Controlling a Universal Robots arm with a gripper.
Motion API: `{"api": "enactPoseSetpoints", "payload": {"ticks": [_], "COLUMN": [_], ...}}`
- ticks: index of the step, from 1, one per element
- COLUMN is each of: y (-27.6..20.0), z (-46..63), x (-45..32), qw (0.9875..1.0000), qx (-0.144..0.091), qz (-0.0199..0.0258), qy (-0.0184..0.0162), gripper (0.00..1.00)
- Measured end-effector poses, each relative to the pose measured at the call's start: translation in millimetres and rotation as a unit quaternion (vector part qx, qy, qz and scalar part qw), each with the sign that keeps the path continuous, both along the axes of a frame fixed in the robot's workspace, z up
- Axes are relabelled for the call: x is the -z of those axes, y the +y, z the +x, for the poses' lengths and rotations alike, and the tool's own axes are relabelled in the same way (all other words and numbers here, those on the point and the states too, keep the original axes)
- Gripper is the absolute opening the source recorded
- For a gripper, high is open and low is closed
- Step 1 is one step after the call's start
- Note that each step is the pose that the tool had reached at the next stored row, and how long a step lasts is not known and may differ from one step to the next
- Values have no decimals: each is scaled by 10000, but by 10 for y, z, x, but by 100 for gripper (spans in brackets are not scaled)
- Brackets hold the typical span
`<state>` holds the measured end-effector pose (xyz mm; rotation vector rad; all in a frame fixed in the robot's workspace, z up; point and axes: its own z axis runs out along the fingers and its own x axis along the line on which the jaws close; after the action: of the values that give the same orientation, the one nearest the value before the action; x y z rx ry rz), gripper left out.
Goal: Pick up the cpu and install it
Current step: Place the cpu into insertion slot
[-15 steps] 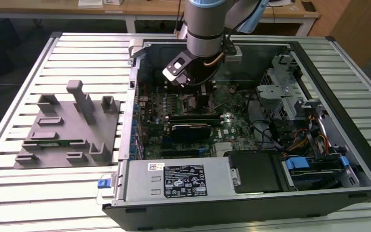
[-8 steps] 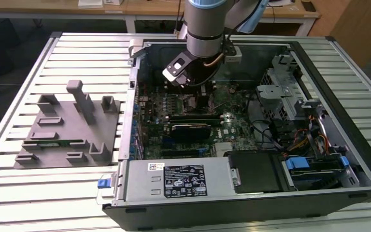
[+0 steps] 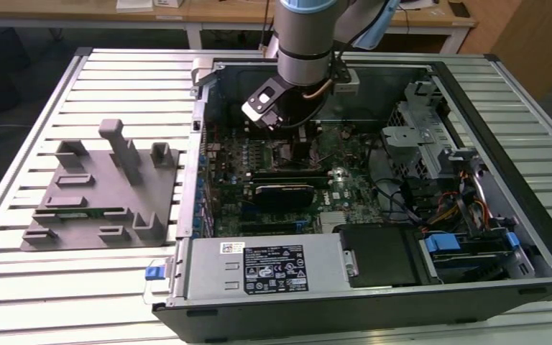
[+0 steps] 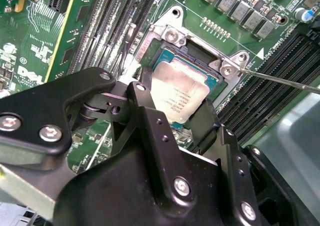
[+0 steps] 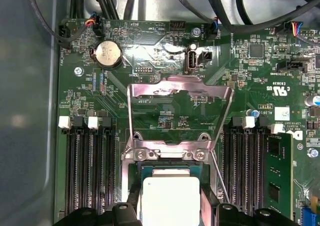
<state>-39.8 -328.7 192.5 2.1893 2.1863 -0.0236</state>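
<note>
The cpu (image 4: 178, 89), a small square chip with a silvery top and a thin green rim, lies level at the open socket (image 4: 172, 36) on the green motherboard. In both wrist views my gripper (image 4: 172, 100) is closed against two opposite sides of it, one black finger (image 4: 141, 94) on each side. The first wrist view shows the cpu (image 5: 170, 198) between the same fingers (image 5: 131, 203), with the socket's metal load plate (image 5: 180, 94) swung up behind it. A thin metal lever (image 4: 280, 79) sticks out beside the socket. From the exterior view, my gripper (image 3: 289, 129) reaches down into the computer case.
Memory slots (image 5: 90, 171) flank the socket, and one holds a green stick (image 5: 277, 173). Black cables (image 5: 220, 11) run along the board's far edge by the case wall (image 5: 25, 111). On the exterior view's left stands a grey tray (image 3: 94, 194) on the slatted table.
</note>
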Motion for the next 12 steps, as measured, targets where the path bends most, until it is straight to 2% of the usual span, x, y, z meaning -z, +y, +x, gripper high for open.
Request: {"api": "enactPoseSetpoints", "payload": {"ticks": [12], "y": [5], "z": [0], "x": [12], "qw": [10000], "qx": [0], "qz": [0], "qy": [0], "gripper": [54]}}
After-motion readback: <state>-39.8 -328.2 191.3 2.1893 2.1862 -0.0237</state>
